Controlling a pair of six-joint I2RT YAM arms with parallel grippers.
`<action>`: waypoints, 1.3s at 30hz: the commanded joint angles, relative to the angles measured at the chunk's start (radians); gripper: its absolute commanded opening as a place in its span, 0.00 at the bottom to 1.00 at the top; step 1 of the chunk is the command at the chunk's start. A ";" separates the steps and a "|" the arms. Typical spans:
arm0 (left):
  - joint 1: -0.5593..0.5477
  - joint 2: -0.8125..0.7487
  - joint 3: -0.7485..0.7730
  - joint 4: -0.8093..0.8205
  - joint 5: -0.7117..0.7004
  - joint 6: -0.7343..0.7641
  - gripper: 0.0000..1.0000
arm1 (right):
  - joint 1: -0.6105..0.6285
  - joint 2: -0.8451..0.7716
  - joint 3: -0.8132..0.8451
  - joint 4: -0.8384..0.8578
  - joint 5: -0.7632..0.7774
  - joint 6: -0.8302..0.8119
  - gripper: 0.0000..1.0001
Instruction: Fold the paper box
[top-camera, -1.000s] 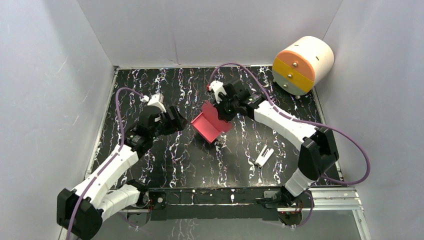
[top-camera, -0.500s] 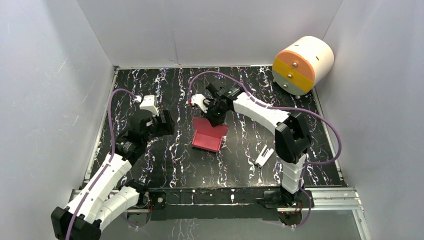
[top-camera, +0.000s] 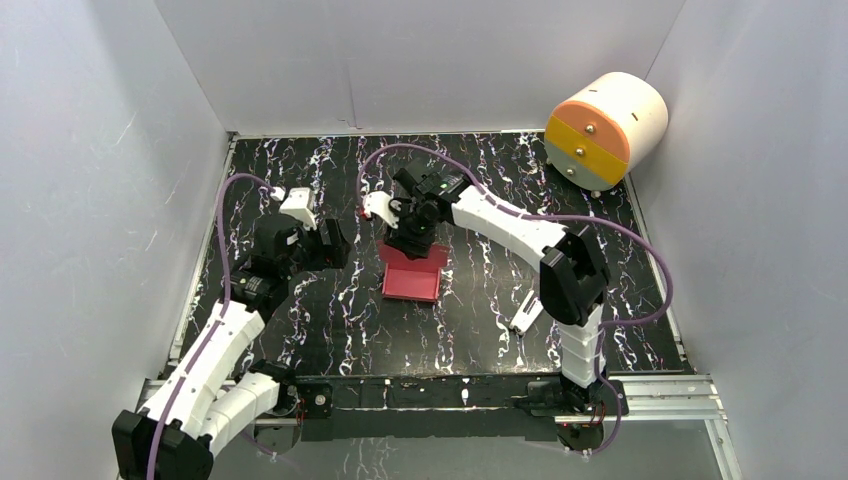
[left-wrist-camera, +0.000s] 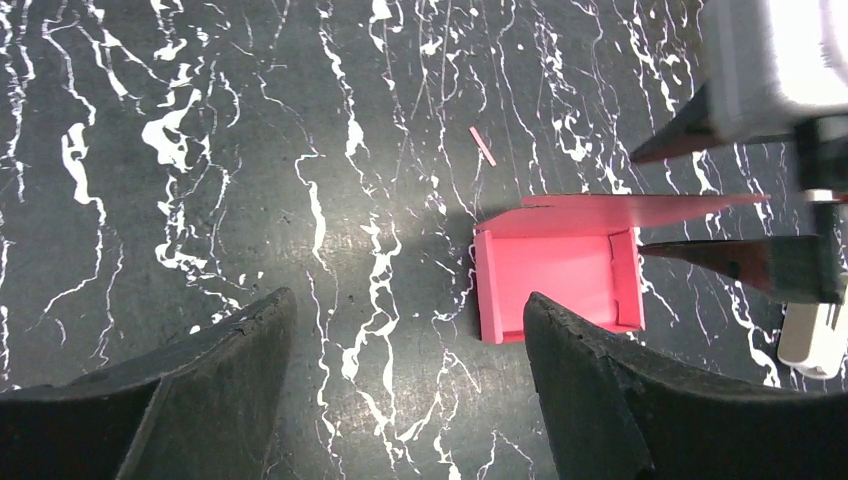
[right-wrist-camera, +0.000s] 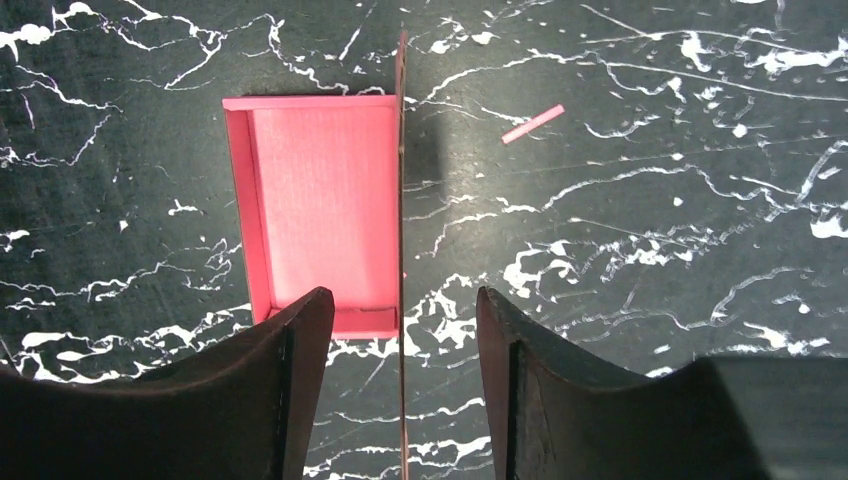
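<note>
The paper box (top-camera: 412, 280) is a shallow pink-red tray lying on the black marbled table, with one long flap (right-wrist-camera: 402, 180) standing upright along its far side. My right gripper (top-camera: 408, 236) hangs over that flap, open. The flap's thin edge runs up between the two fingers (right-wrist-camera: 300, 380) without touching either. In the left wrist view the box (left-wrist-camera: 555, 280) lies ahead and to the right, with the right arm's dark fingers (left-wrist-camera: 745, 262) on either side of the flap (left-wrist-camera: 620, 212). My left gripper (left-wrist-camera: 408, 300) is open and holds nothing, standing left of the box (right-wrist-camera: 320, 200).
A white-and-orange cylinder (top-camera: 605, 128) stands at the back right corner. A small white clip-like piece (top-camera: 528, 312) lies right of the box near the right arm. A tiny pink scrap (right-wrist-camera: 533, 123) lies on the table beyond the flap. White walls enclose three sides.
My right gripper has swung the box left and down onto the table, then opened off the flap. The left gripper has drawn back to the left and stayed open.
</note>
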 joint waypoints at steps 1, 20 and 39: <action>0.004 0.038 0.006 0.022 0.084 0.052 0.80 | -0.005 -0.160 -0.038 0.084 0.029 0.068 0.73; 0.004 0.415 0.291 -0.064 0.350 0.210 0.69 | -0.173 -0.596 -0.653 0.578 -0.035 0.364 0.79; -0.032 0.608 0.393 -0.093 0.491 0.314 0.51 | -0.224 -0.538 -0.766 0.735 -0.185 0.344 0.51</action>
